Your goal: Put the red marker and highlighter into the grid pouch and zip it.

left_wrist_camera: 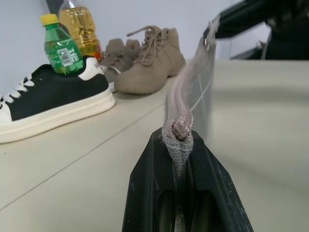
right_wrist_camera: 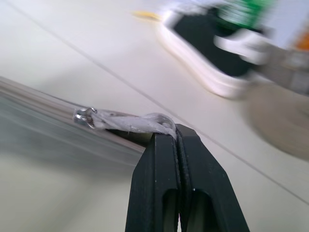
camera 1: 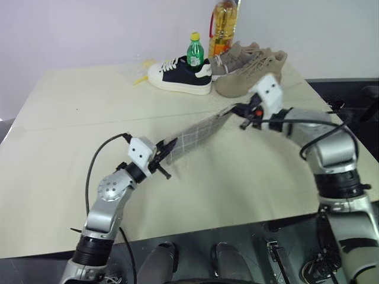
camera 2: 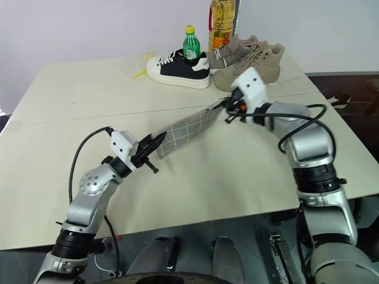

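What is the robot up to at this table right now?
The robot holds the grid pouch stretched in the air between its two arms, above the table. The left gripper is shut on one end of the pouch, and the right gripper is shut on the silvery zipper tab at the other end. At the table's far edge stand a black and white sneaker, tan boots, a green bottle and an oil bottle.

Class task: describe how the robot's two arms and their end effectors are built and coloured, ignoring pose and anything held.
Both arms are silver-grey metal with round joints and black bands. A white boxy module sits at each wrist. Loose black cables loop beside them. The left end effector and right end effector each carry two black wedge-shaped fingers.
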